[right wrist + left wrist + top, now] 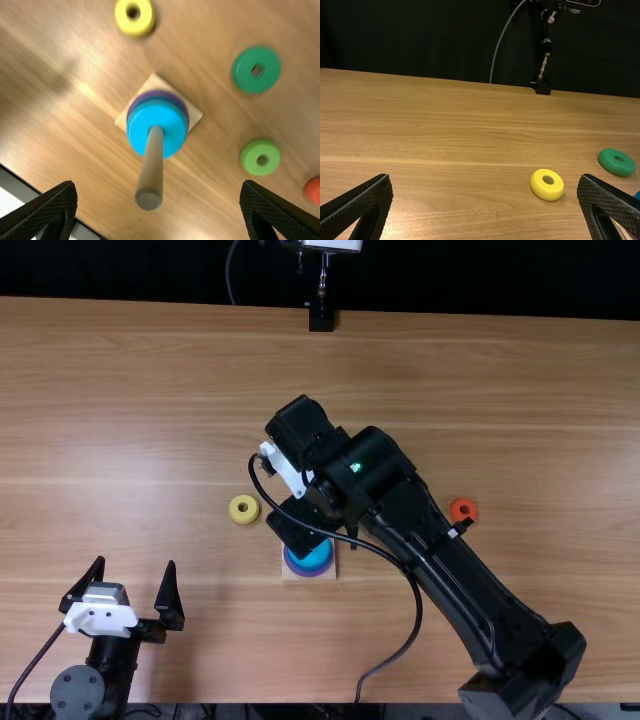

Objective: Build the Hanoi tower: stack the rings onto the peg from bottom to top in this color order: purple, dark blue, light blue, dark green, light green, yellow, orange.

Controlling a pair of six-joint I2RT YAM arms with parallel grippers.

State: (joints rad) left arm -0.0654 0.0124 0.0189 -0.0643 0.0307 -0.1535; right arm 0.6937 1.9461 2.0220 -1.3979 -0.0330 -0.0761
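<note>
R wrist view: lt-grn ring point(255, 152)

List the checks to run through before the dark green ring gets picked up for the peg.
1. Light blue ring on the peg, topmost in the stack: ok.
2. Purple ring lower in the stack: ok.
3. Dark blue ring between those two: cannot tell; a blue edge shows there, but whose is unclear.
4. Dark green ring flat on the table, apart from the other rings: ok.
5. Right pincer open and empty: ok.
6. Right pincer lined up on the dark green ring: not ok; it seems aimed nearer the peg, so it likely needs shifting first.
</note>
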